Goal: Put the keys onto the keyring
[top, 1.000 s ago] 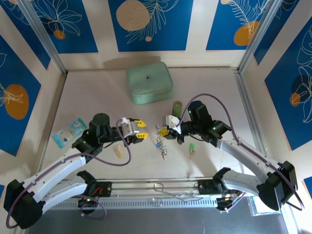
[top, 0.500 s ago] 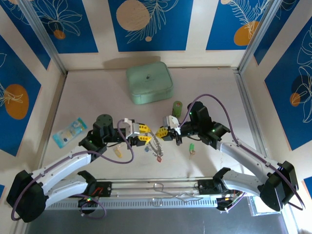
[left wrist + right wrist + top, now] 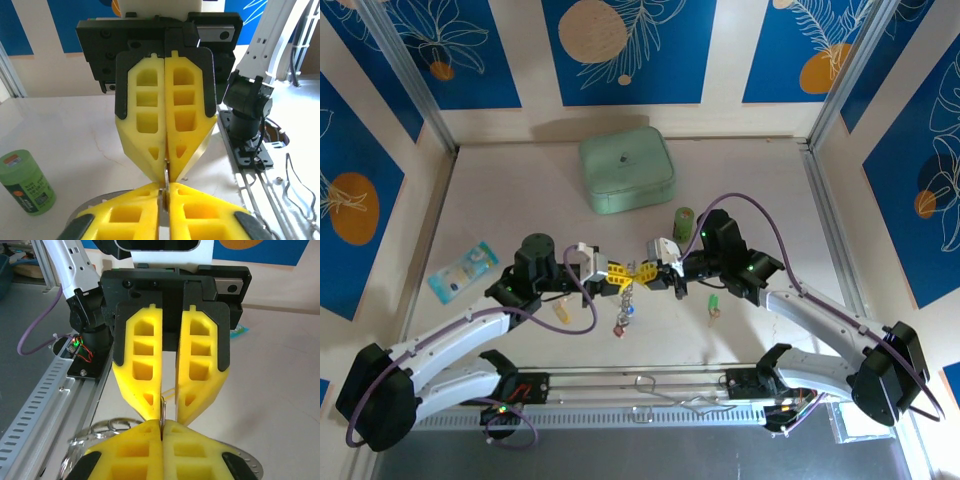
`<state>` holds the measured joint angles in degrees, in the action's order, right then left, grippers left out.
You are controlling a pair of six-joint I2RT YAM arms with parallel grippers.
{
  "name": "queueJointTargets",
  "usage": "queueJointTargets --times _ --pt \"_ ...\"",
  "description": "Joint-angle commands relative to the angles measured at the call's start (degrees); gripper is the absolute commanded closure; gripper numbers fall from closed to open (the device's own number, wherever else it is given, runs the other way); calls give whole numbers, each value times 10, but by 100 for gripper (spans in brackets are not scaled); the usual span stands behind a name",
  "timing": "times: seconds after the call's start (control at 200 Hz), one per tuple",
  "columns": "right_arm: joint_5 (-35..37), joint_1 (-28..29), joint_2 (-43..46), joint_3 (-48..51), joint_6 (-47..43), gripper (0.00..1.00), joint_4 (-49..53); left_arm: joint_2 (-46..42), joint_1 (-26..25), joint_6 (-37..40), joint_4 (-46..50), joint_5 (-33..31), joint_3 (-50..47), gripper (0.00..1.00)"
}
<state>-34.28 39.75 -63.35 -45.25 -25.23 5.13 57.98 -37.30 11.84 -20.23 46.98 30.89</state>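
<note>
Top view, near edge: metal rail (image 3: 650,385) between the two arm bases.

Just beyond it, above the white table (image 3: 770,190), the left pincer (image 3: 618,272) and the right pincer (image 3: 647,272) met tip to tip, yellow fingers pointing at each other.
- The silvery coiled-metal keyring (image 3: 625,296) hung below the meeting point, clear of the table.
- Two keys dangled at its lower end: a small blue-headed key (image 3: 631,311) and, lowest, a small red-headed key (image 3: 619,326).

Left wrist view:
- The left pincer (image 3: 164,189) was closing on a thin strip of metal, taken to be the keyring.
- The right pincer (image 3: 165,170) faced it, fingers pressed together.

Right wrist view:
- The right pincer (image 3: 161,426) was clamped on a thin metal edge.
- The left pincer (image 3: 163,407) opposite showed only a narrow slit, with wire in it.
- Loops of the keyring (image 3: 107,426) showed at lower left.

On the table:
- A small green-headed key (image 3: 714,302) lay right of the pincers, apart from them.
- A small pale-yellow key (image 3: 560,312) lay under the left arm's cable.
- A blue-and-white packet (image 3: 463,270) lay far left.

Farther back:
- An upright green cylinder (image 3: 684,222) stood near the right arm.
- A mint-green rounded case (image 3: 627,171) sat near the rear wall.
</note>
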Motion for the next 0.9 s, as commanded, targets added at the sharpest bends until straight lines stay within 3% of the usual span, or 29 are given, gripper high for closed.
queueJointTargets --times 0.0,0.055,0.11,0.165,0.395,0.895 --pt "-2 7 0 -16 -6 100 5 -4 0 13 2 4 13 100" --pt "23 8 0 -20 -16 98 23 -7 -1 28 20 -3 18 100" --pt "47 9 0 -31 -41 72 62 -12 -2 48 41 -12 22 100" --pt "72 9 -1 -39 -69 63 100 -17 -4 71 58 -24 24 100" --pt "149 38 -23 -82 -136 64 199 -24 -13 136 117 -51 41 100" --pt "158 69 -54 -114 -131 80 178 -6 -24 153 129 -52 52 100"
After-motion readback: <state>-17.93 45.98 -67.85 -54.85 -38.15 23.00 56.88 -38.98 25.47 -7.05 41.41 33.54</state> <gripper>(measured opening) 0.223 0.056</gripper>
